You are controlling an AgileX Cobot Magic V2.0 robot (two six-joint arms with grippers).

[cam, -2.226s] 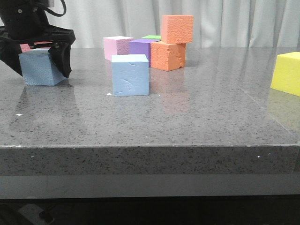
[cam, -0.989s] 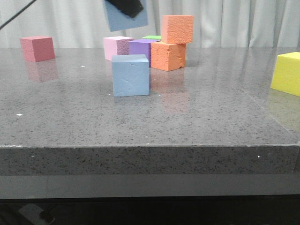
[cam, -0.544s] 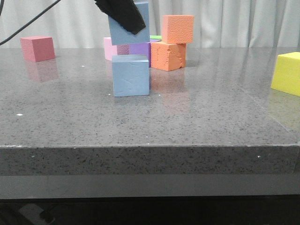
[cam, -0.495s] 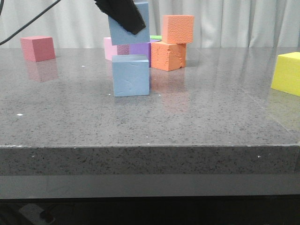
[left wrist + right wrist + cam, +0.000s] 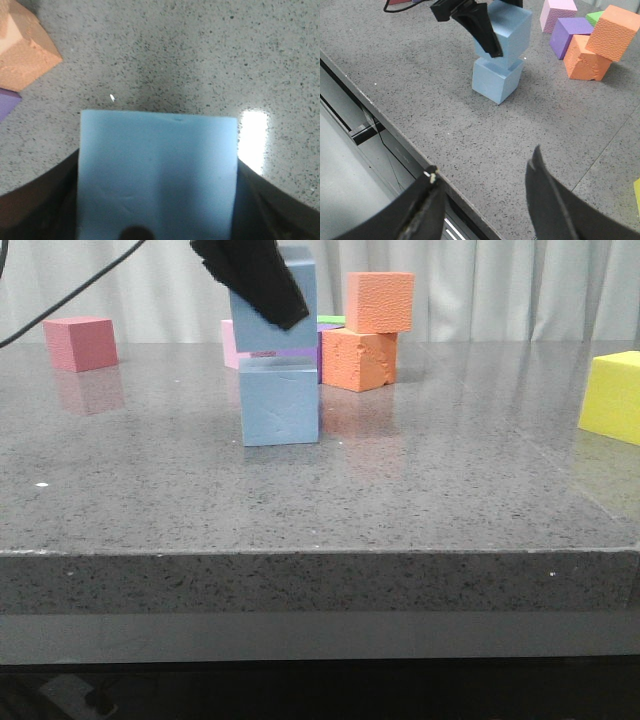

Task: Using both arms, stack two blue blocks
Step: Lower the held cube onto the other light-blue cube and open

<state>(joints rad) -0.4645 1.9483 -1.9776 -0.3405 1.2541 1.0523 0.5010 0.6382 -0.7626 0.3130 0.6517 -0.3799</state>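
Pale blue foam fills the left gripper (image 5: 262, 285): its black fingers (image 5: 482, 24) are clamped on opposite sides of the upper blue block (image 5: 290, 302), which is slightly tilted. Directly beneath the gripper stands the lower blue block (image 5: 279, 401) on the grey table (image 5: 420, 490). The held block sits on or just above the lower block's top face; contact cannot be confirmed from the front view. In the left wrist view the held block (image 5: 157, 172) covers the lower one almost entirely. Behind the gripper lie a pink cube (image 5: 558, 14) and a purple cube (image 5: 569, 36), and beside them two stacked orange cubes (image 5: 368, 332). The right gripper (image 5: 482, 200) hangs well apart from the stack, over the table's near edge, fingers spread and holding nothing.
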